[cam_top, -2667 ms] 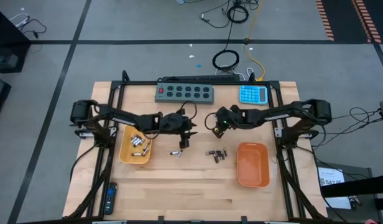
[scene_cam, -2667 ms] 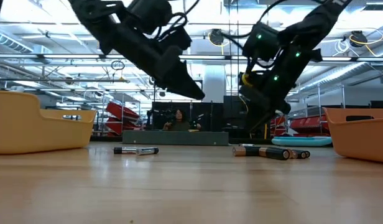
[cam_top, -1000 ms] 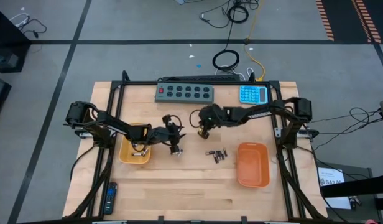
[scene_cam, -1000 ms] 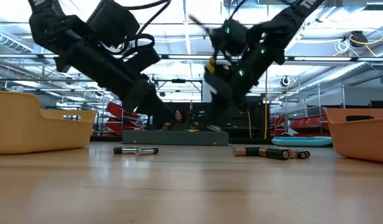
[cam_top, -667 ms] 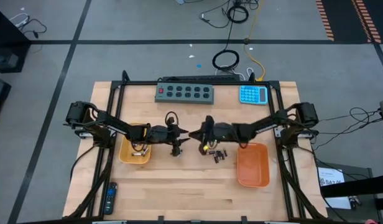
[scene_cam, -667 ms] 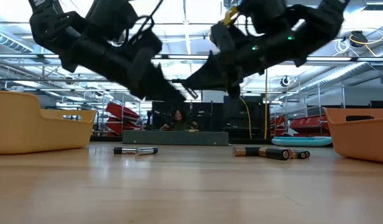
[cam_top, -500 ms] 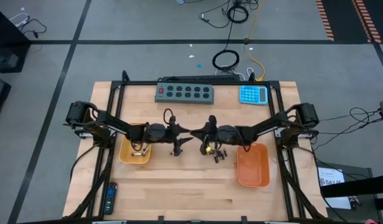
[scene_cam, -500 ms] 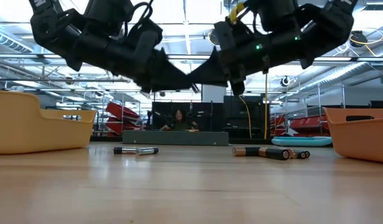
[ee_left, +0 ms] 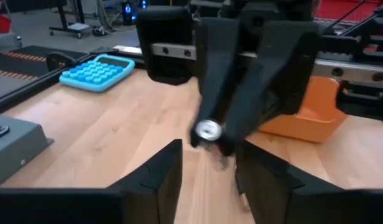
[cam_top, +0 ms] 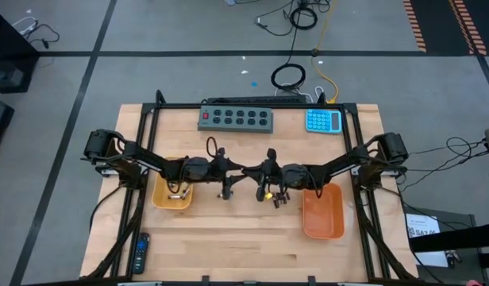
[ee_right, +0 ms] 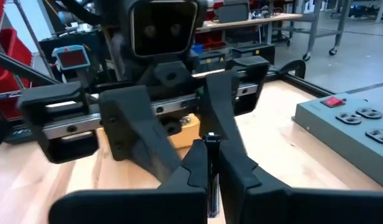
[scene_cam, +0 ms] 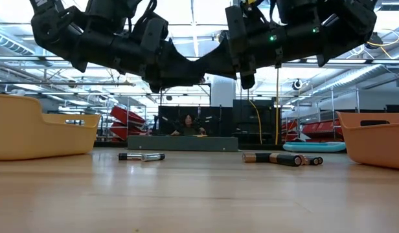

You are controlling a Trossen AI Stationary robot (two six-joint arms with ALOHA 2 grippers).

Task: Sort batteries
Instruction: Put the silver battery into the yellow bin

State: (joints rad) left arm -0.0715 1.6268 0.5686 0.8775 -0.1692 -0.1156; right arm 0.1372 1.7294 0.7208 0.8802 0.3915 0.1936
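My right gripper point(ee_right: 211, 152) is pinched shut on a single slim battery point(ee_left: 208, 130). I hold it in the air over the middle of the worktop point(cam_top: 229, 238), with its silvery end pointing straight at my left gripper point(ee_left: 210, 149). The left gripper's fingers stand apart on either side of that end and do not touch it, as far as I can tell. The two grippers are nose to nose between the yellow tray point(cam_top: 160, 200) and the orange tray point(cam_top: 322, 226).

The rest of the loose batteries point(scene_cam: 277, 158) lie on the worktop below. There is a dark cluster just off the orange tray's inner edge and a couple more beside the yellow tray. Several pale cells already sit in the yellow tray.

I judge this to be a hand-over, and the risk lies in the timing. If my right fingers let go before the left ones have closed, the cell drops, rolls across the wood and may knock the others about. If the left fingers close off-centre, they catch only the tip. The battery then pivots out or gets levered against my right fingers. If the arms crowd any closer, finger meets finger. The cell is smooth and thin, so a light or crooked grip will probably let it slip.
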